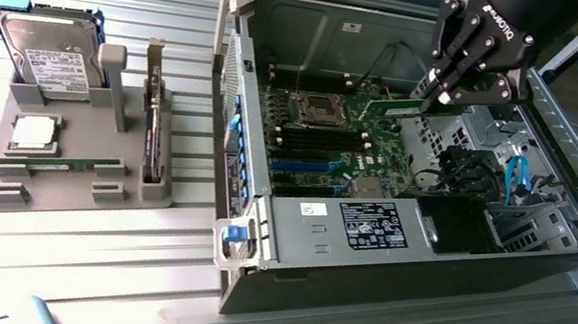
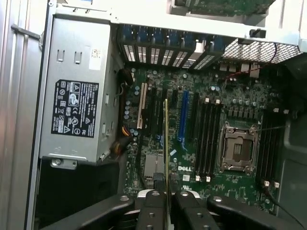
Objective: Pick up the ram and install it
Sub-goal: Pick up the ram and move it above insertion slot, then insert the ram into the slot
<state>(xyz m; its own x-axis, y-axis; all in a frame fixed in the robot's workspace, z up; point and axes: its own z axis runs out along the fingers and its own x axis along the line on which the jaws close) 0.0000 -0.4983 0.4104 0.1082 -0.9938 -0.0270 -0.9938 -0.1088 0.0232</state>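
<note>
Hanging from the nearly closed fingers of the black gripper (image 1: 431, 104), the long, thin green ram stick (image 1: 390, 106) is held by one end above the open grey computer case (image 1: 322, 35). Beneath the gripper, the black memory slots (image 2: 207, 139) lie to one side of the stick's edge. If the stick is lowered offset or tilted, the slot could be missed, neighbouring connectors struck, or the stick twisted in the narrow grip.

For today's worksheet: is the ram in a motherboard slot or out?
Out: the tool holds the ram edge-on, clear above the motherboard.
</note>
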